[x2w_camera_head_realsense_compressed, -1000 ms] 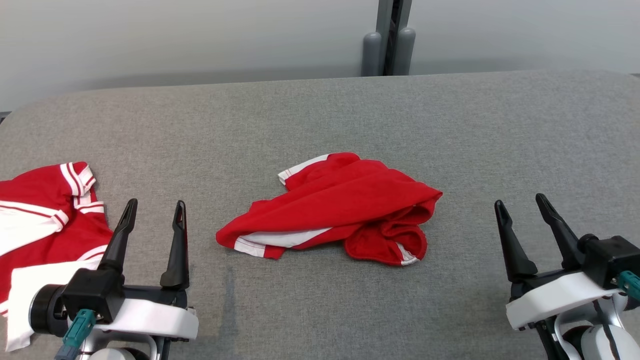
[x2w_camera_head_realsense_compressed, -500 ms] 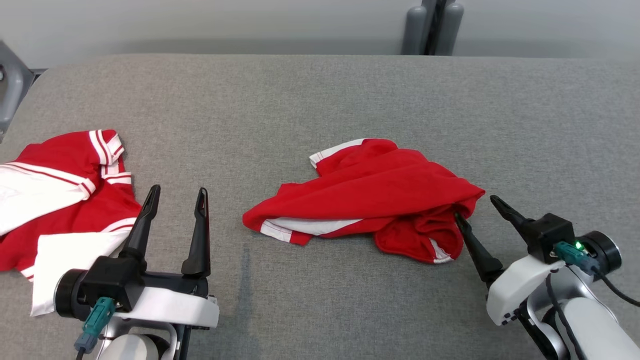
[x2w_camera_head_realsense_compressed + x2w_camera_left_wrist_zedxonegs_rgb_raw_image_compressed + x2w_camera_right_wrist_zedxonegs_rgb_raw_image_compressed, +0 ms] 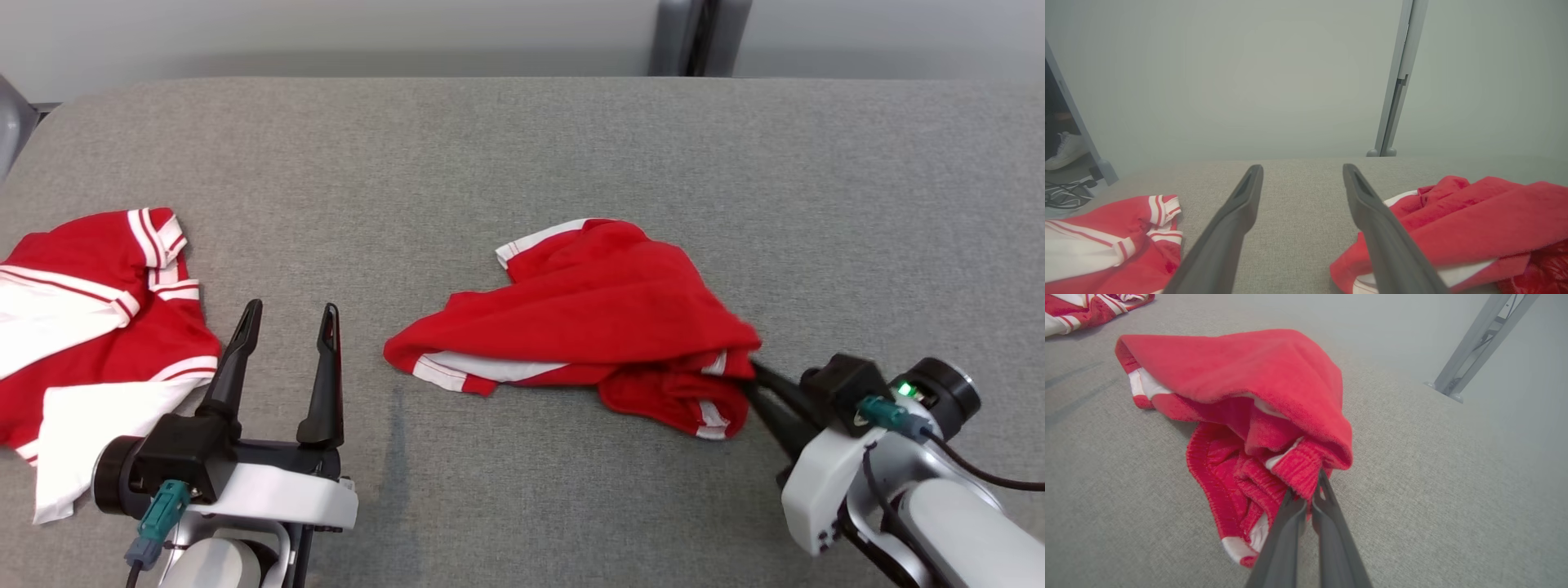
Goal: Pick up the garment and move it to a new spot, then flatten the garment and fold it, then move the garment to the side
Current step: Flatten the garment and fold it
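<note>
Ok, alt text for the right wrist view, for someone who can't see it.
The right gripper is shut on the edge of a crumpled red garment with white trim on a grey table. Another red-and-white garment lies beyond.

Grey cloth-covered table (image 3: 522, 147), crumpled red garment (image 3: 588, 318) mid-surface, red-and-white garment (image 3: 82, 327) well apart at left end.

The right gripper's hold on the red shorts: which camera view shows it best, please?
The right wrist view: the right gripper has both fingers shut on the ribbed band of the red shorts, seen close. The head view shows its fingertips buried under the cloth's edge; the left wrist view shows the shorts' other end.
</note>
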You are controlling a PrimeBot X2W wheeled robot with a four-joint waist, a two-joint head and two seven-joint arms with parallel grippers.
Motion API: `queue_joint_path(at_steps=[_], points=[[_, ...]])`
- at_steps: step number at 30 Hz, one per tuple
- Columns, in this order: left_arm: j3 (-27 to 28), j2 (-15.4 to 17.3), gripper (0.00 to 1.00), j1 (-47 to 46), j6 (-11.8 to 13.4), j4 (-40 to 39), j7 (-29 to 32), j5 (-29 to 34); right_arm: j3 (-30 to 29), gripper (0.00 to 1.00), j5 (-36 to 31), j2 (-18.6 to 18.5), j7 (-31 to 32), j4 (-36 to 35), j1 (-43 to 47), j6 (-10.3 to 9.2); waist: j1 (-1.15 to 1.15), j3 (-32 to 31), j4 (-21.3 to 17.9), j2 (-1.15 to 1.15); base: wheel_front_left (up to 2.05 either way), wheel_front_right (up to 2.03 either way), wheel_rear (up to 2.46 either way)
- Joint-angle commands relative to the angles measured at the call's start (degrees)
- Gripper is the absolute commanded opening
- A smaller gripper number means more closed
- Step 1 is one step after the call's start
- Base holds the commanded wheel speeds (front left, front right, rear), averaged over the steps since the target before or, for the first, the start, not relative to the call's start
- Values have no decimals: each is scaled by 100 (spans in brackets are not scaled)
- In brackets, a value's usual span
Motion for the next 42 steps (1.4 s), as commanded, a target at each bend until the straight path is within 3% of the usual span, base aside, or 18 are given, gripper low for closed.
queue_joint_path(at_steps=[1,7,12,16,21,26,32,36,42], points=[[28,14,100,-119,-30,11,-31,-22,246,0,199,-250,152,-234,-70,0,0,-2,-49,0,0,0,0],[48,59,100,-95,-37,12,-57,-33,1171,0,1444,-1397,814,-1689,-343,0,0,17,-184,0,0,0,0],[56,95,100,-123,-38,-10,-53,-40,1591,0,2411,-2245,1182,-2900,-777,-1,0,63,-232,0,0,0,0],[65,115,100,-132,-28,-12,-61,-41,1592,0,2865,-2509,1079,-3353,-1042,0,0,80,-249,0,0,0,0],[37,114,100,-158,-38,-7,-67,-39,1386,0,4007,-2619,706,-3626,-1324,0,0,112,-229,0,0,0,0],[-2,100,100,-273,-54,-19,-50,-27,1073,0,5536,-2670,456,-3076,-1591,2,0,264,-165,0,0,0,0],[-138,-6,100,-508,-156,48,-52,0,893,0,7068,-2385,795,-1788,-1918,2,0,608,62,0,0,0,0],[-246,-95,100,-675,-246,148,-80,13,775,0,7500,-2113,1033,-868,-2088,2,0,854,226,0,0,0,0],[-390,-235,100,-903,-401,325,-115,57,735,0,7415,-1841,1237,8,-2126,2,0,1107,403,0,0,0,0]])
